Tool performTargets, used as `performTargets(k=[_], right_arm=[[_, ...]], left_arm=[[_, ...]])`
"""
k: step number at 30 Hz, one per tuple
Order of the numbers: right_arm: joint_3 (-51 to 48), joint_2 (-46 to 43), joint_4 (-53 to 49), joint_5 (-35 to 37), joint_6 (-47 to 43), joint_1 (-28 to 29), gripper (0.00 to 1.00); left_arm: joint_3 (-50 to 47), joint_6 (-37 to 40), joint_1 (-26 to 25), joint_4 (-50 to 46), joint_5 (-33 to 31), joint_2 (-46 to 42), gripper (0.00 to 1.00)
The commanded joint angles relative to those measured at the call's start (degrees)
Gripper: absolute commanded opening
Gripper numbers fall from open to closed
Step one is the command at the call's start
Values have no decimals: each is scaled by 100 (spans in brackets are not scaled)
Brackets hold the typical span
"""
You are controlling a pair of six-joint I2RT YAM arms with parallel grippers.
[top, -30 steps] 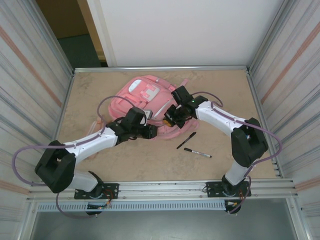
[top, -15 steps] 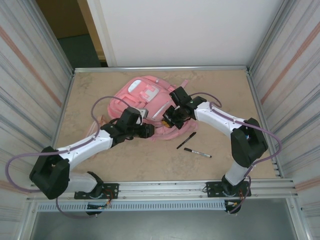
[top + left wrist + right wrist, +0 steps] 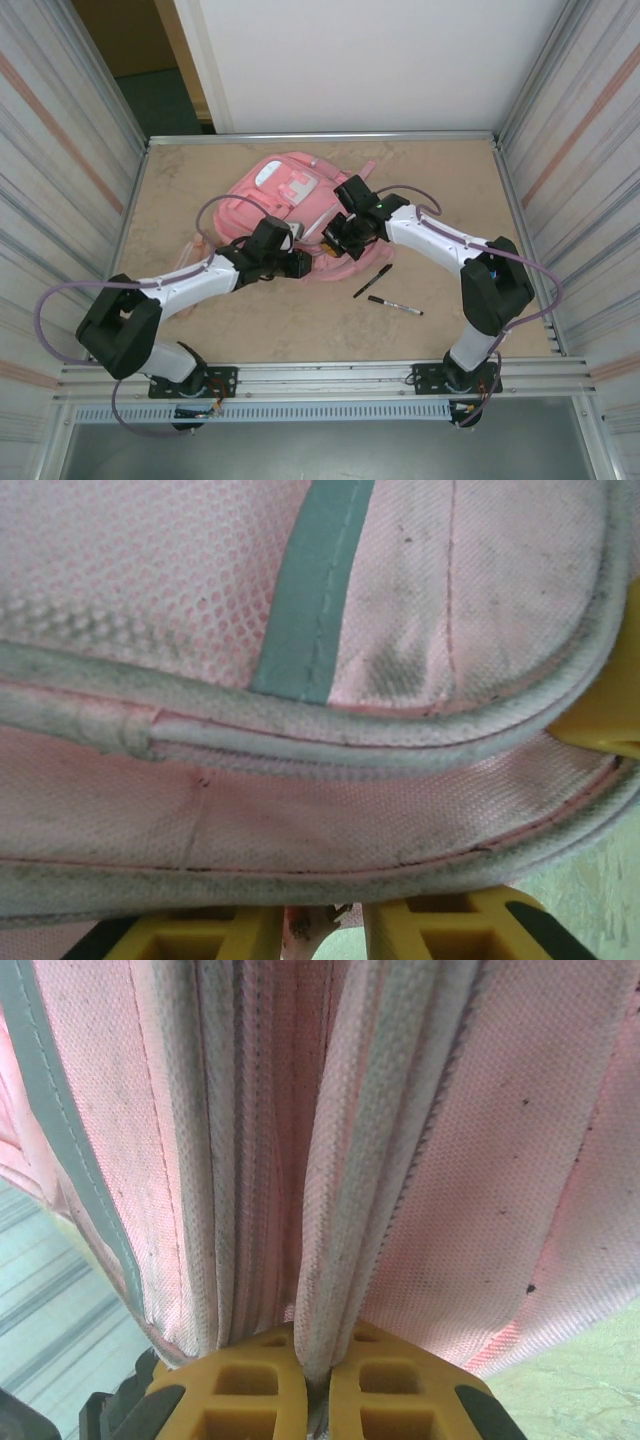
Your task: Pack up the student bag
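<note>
The student bag (image 3: 283, 188) lies flat at the back middle of the table, pink with a white patch. My right gripper (image 3: 336, 240) is at its near right edge, and in the right wrist view the yellow fingers (image 3: 250, 1390) are shut on a piped fold of the pink fabric (image 3: 500, 1160), which hangs up from them. My left gripper (image 3: 298, 263) presses against the bag's near edge. In the left wrist view the bag's seam (image 3: 300, 820) covers the fingertips. The yellow fingers (image 3: 440, 930) stand narrowly apart with a small pink tab (image 3: 305, 925) between them; whether they pinch it is unclear.
Two black pens (image 3: 372, 281) (image 3: 395, 305) lie on the table right of the bag, under the right forearm. A metal rail (image 3: 320, 137) frames the tabletop, with corrugated walls on both sides. Purple cables loop off both arms.
The left arm drew back a little, then pushed in against the bag's near edge again. The right gripper shifted slightly left, still holding the bag's fold.
</note>
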Motion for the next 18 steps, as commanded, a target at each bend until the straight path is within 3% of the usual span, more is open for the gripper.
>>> performTargets(k=[1, 9, 18], right_arm=[[319, -132, -30, -306, 30, 128, 0], [198, -208, -86, -310, -65, -47, 0], [20, -443, -169, -438, -206, -470, 0]], left_arm=[[41, 100, -31, -114, 87, -35, 21], [-318, 534, 171, -139, 133, -787, 0], [-787, 1191, 745, 308, 119, -1003, 0]])
